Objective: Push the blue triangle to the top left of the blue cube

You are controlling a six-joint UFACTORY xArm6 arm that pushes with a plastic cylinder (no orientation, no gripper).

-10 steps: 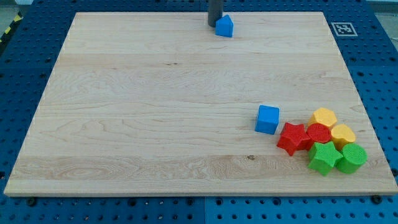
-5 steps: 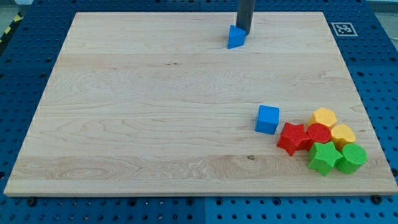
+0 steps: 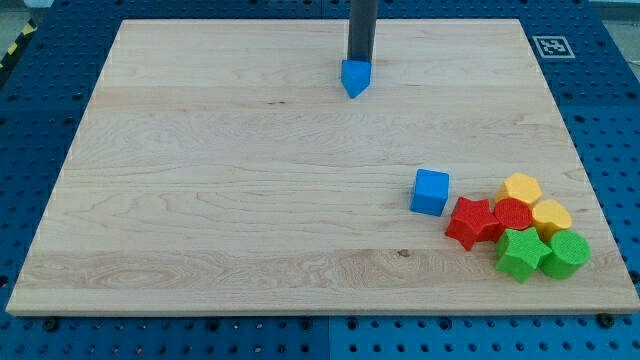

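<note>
The blue triangle (image 3: 354, 78) lies on the wooden board near the view's top, a little right of centre. My tip (image 3: 359, 62) is at the triangle's top edge, touching or almost touching it, and the dark rod rises straight up out of the frame. The blue cube (image 3: 431, 191) sits lower and to the right, well apart from the triangle. The triangle is up and to the left of the cube, at a long distance.
A tight cluster sits right of the blue cube: a red star (image 3: 470, 222), a red block (image 3: 513, 215), two yellow blocks (image 3: 521, 188) (image 3: 551, 215), a green star (image 3: 521, 253) and a green block (image 3: 566, 253). A printed marker (image 3: 551, 46) lies at the board's top right corner.
My tip went from the triangle's left side round to its upper right, then came back left. The triangle slid down and a little left and turned.
</note>
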